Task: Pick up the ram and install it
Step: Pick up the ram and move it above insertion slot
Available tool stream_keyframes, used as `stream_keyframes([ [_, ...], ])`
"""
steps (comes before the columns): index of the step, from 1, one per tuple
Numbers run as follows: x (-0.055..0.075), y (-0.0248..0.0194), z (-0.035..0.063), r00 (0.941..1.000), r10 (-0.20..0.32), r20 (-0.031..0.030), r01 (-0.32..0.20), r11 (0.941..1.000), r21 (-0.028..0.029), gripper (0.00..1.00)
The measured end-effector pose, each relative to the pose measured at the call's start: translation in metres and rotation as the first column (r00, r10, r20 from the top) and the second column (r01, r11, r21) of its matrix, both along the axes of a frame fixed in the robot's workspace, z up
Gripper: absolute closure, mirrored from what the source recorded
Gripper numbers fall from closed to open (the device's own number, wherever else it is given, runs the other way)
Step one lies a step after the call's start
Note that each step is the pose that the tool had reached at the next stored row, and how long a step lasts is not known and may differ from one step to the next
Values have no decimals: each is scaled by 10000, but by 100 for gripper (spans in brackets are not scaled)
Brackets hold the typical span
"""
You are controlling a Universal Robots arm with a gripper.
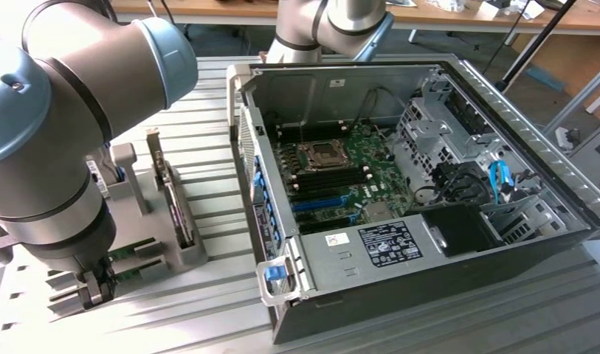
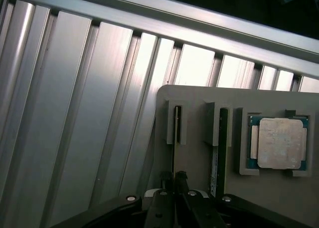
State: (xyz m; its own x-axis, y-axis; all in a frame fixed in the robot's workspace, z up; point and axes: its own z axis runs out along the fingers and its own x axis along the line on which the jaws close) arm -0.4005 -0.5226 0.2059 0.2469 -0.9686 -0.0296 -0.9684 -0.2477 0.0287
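A ribbed aluminium table carries everything, with a wooden bench far behind it. At the exterior view's left, the grey arm reaches down to the near end of a grey holder, with its gripper right at it. In the wrist view the two black fingertips stand almost together on either side of the ram. The ram is a thin stick standing on edge in a slot of the holder, and the jaws look closed on it while it sits there. Just beside it, another stick stands in the next slot, and a square silver processor lies flat in its recess. A taller card with a metal bracket stands upright in the holder. At the exterior view's right, an open computer case lies on its side, showing its green motherboard.
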Motion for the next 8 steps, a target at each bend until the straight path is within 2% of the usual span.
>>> stream_keyframes([
  [8, 0, 0, 0, 10000, 0, 0, 0, 10000, 0, 87],
])
